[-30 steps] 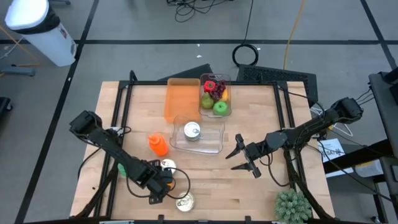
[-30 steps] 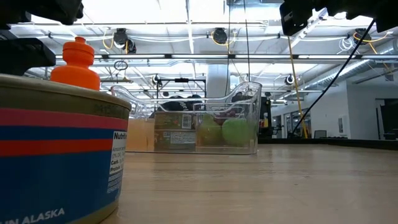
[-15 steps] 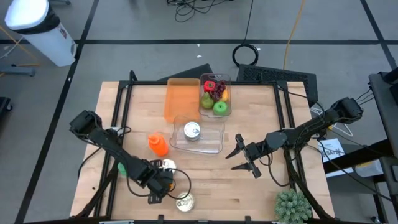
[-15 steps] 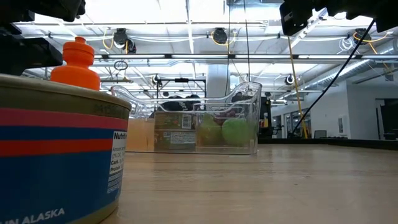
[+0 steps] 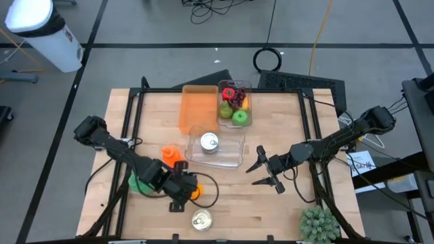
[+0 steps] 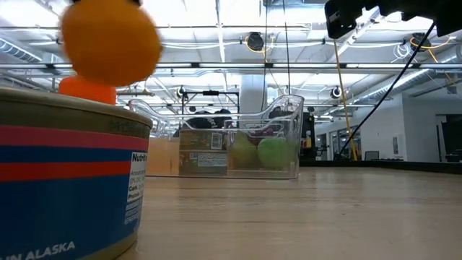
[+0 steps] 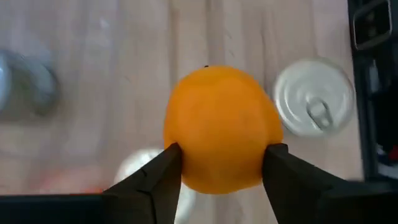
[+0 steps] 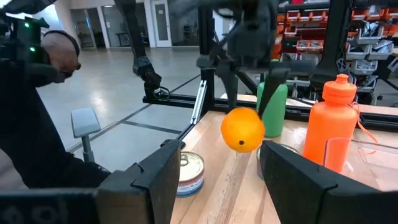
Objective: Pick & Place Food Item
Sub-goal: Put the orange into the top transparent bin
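Nearest, at the front edge, a tin can (image 5: 201, 219) on the table (image 5: 298, 203); just behind, left gripper (image 5: 190, 191) clamped on an orange (image 5: 194, 191), lifted clear; farther right, right gripper (image 5: 265, 171) hovering, fingers spread wide; beyond, clear bin (image 5: 215, 148)

Your left gripper (image 7: 221, 163) is clamping a round orange fruit (image 7: 219, 129) above the pale wooden tabletop (image 7: 137, 74), with a silver pull-tab can (image 7: 314, 106) lying beneath.
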You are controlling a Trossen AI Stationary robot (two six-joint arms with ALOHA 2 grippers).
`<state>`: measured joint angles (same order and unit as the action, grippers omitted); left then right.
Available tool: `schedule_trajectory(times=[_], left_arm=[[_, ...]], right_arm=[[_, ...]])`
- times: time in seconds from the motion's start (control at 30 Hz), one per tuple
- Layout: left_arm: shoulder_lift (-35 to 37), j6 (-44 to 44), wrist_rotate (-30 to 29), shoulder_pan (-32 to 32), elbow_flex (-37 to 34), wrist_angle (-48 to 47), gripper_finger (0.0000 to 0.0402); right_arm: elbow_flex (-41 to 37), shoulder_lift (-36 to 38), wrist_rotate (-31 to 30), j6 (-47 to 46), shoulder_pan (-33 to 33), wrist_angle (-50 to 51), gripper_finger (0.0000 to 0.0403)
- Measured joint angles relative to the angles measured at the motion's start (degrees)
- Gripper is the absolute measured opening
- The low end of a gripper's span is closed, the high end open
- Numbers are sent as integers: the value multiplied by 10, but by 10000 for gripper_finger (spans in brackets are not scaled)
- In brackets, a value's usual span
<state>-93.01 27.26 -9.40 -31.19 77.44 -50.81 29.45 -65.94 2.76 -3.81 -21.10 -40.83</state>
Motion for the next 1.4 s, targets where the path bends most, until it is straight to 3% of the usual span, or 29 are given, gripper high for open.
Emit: schedule_trajectory(times=[0.23, 0.5, 0.57, 0.83, 1.0, 1.23, 1.4], left_arm=[[0, -123, -44, 48, 45, -1, 198], [1, -180, -43, 95, 46, -4, 184], [1, -191, -43, 101, 46, -5, 183], [1, -228, -42, 106, 46, -4, 181], [1, -231, -42, 106, 46, -5, 181], [1, -242, -42, 106, 46, -4, 180], [1, -241, -44, 107, 46, -1, 179]], right_arm=[[0, -41, -3, 13, 0, -63, 205], [18, -167, -126, 102, 4, -179, 213], [43, -203, -149, 108, 13, -173, 230], [163, -332, -145, 73, 63, -87, 340], [213, -378, -80, 43, 77, -76, 377], [254, -407, -88, 37, 75, -87, 369], [255, -408, -104, 30, 75, -76, 317]])
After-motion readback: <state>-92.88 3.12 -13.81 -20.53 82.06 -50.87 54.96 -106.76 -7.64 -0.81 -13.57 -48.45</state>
